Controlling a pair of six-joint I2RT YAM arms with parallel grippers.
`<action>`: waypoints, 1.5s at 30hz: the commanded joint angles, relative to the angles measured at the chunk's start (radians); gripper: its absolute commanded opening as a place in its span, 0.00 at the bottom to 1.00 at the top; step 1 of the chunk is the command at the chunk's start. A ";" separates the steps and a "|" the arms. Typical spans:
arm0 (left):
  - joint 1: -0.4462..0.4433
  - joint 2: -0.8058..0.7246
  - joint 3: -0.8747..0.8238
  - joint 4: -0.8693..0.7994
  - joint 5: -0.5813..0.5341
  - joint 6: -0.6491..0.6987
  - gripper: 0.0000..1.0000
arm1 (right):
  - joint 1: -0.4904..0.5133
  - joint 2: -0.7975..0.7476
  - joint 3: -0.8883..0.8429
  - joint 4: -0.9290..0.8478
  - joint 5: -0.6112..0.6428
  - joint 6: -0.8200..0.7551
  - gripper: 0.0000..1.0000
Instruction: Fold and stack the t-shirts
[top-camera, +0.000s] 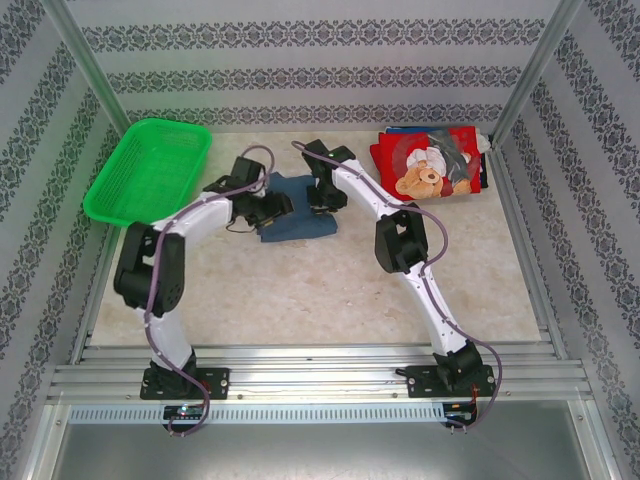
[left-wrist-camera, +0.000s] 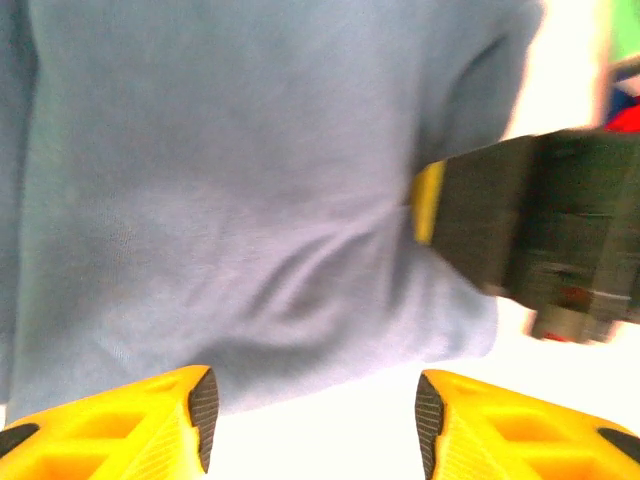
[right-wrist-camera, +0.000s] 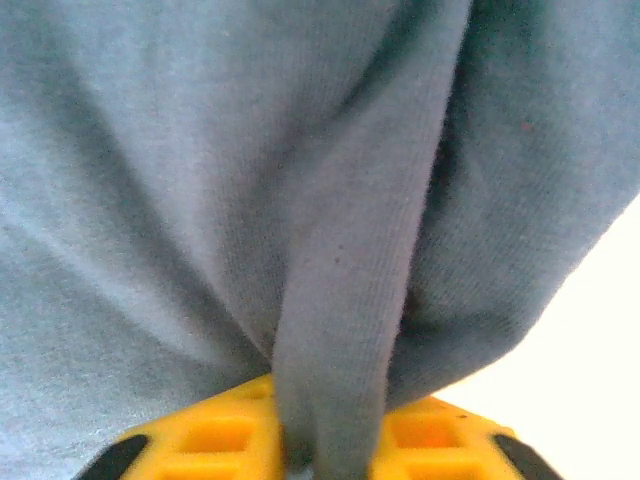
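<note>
The red teddy-bear shirt is lying folded at the table's far right. The blue tee, mid-table, is seemingly being folded: the right gripper is pinching its cloth between its jaws, and the left gripper is holding its jaws apart beside it. Stacking is left.

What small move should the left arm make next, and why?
Probably draw the left gripper back to the left, away from the blue t-shirt: its jaws stand open and empty, while the right gripper pinches a fold.
</note>
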 joint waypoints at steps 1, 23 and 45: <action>0.058 -0.159 0.063 -0.077 0.016 0.031 0.57 | -0.007 0.033 -0.003 -0.069 0.111 -0.011 0.09; 0.324 -0.465 -0.320 -0.108 0.072 0.101 0.53 | -0.033 -0.209 0.027 -0.010 0.476 -0.259 0.00; 0.364 -0.471 -0.388 -0.112 0.082 0.125 0.49 | -0.165 -0.329 0.019 0.038 0.556 -0.454 0.00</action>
